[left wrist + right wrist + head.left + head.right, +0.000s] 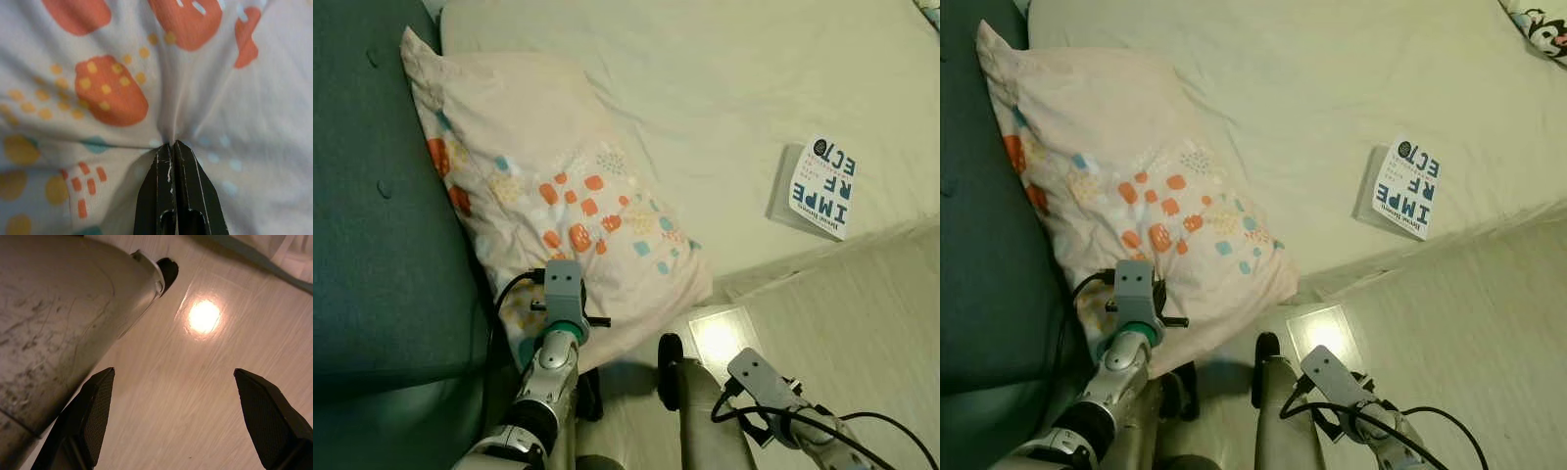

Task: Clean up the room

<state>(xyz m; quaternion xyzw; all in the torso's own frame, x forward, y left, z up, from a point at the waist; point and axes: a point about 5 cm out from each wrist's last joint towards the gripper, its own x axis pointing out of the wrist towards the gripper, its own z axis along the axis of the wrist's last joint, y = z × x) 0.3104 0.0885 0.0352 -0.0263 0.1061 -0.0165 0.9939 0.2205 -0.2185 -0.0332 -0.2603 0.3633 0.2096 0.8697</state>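
A pale pink pillow [538,186] with orange and teal patches leans between the bed and the dark headboard. My left gripper [172,147] is shut on a pinch of the pillow's fabric [171,112] near its lower corner; the left arm [553,343] reaches up to it. A white book [824,186] with blue letters lies on the bed [724,88] near its edge. My right gripper [176,416] hangs open above the floor with nothing between its fingers.
The dark teal headboard [372,215] stands on the left. Pale wooden floor [862,323] with a bright light reflection [717,338] runs along the bed. My own grey leg [54,323] is close beside the right gripper. A patterned cushion corner [1538,24] shows at far right.
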